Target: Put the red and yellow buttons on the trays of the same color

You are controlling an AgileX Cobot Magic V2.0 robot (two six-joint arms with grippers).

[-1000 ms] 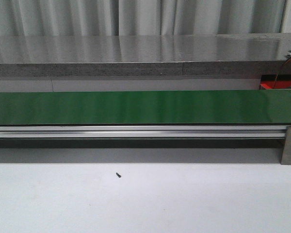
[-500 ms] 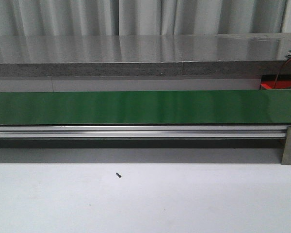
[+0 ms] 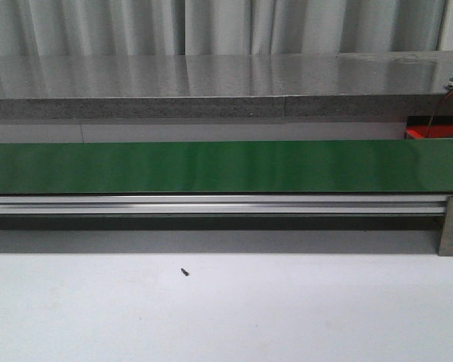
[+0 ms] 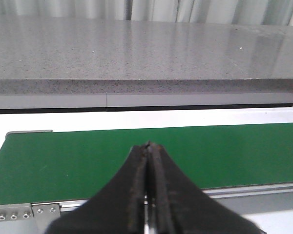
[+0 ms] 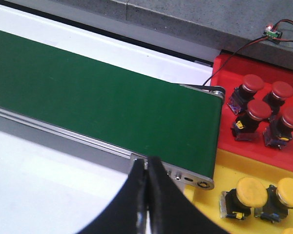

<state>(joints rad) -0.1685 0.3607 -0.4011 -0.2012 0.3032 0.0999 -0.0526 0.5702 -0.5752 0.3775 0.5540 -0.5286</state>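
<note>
While both the left gripper (image 4: 147,146) and right gripper (image 5: 146,163) sit pinched closed on nothing, the green belt (image 3: 211,166) runs bare. Four red buttons (image 5: 259,110) stand on the red tray (image 5: 224,66) past the belt's right end. Yellow buttons (image 5: 251,191) sit on the yellow tray (image 5: 219,170), just nearer.

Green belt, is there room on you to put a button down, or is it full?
The green belt is bare along its whole visible length, between the grey counter and the metal rail. It's crowded past its end: red tray and yellow tray hold buttons.
</note>
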